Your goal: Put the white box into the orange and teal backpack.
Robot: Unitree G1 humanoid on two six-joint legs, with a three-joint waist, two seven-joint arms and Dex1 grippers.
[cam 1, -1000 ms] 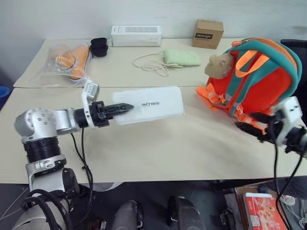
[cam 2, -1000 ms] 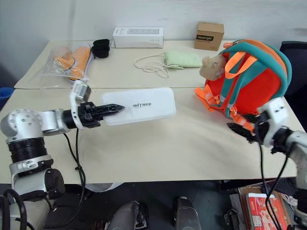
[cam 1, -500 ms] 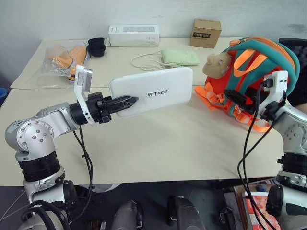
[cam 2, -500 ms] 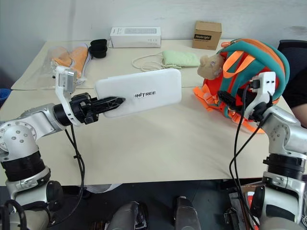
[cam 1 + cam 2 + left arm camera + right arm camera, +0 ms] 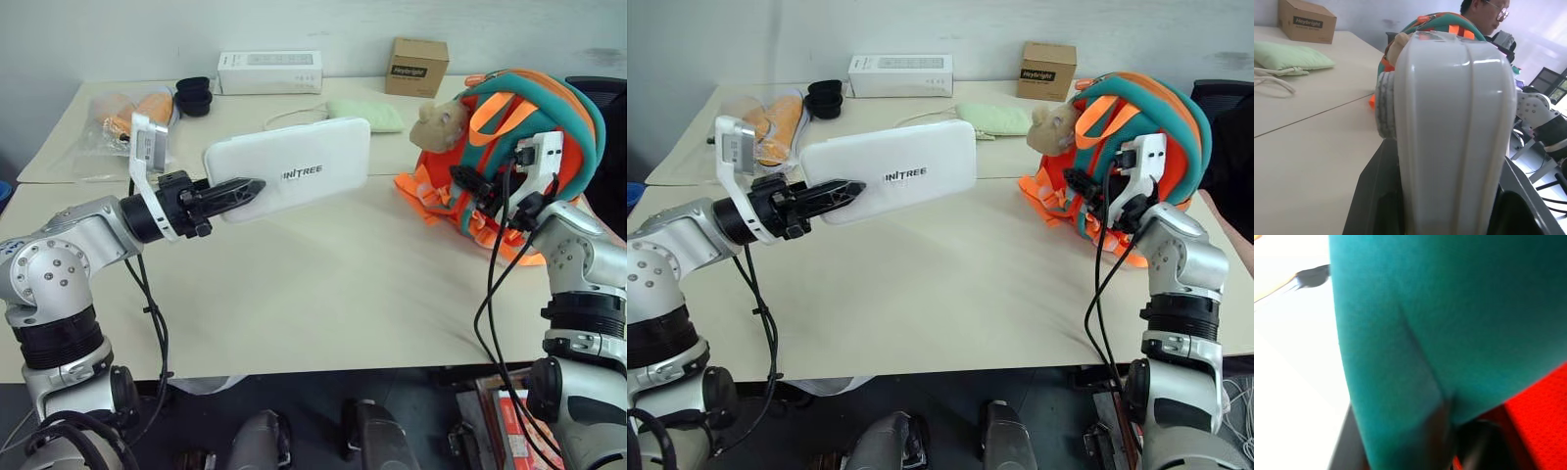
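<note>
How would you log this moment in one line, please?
left pincer: holds white box aloft | right pincer: at backpack teal strap | box: not inside

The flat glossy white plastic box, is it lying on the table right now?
No, the white box is held above the table by the left gripper.

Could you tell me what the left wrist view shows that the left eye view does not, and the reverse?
Left wrist view alone: a person behind the orange and teal backpack. Left eye view alone: the long white carton, the black cups, the bagged orange items, and the right hand at the backpack. Both: the white box held off the table by the left hand, the brown cardboard box and the green pouch.
</note>
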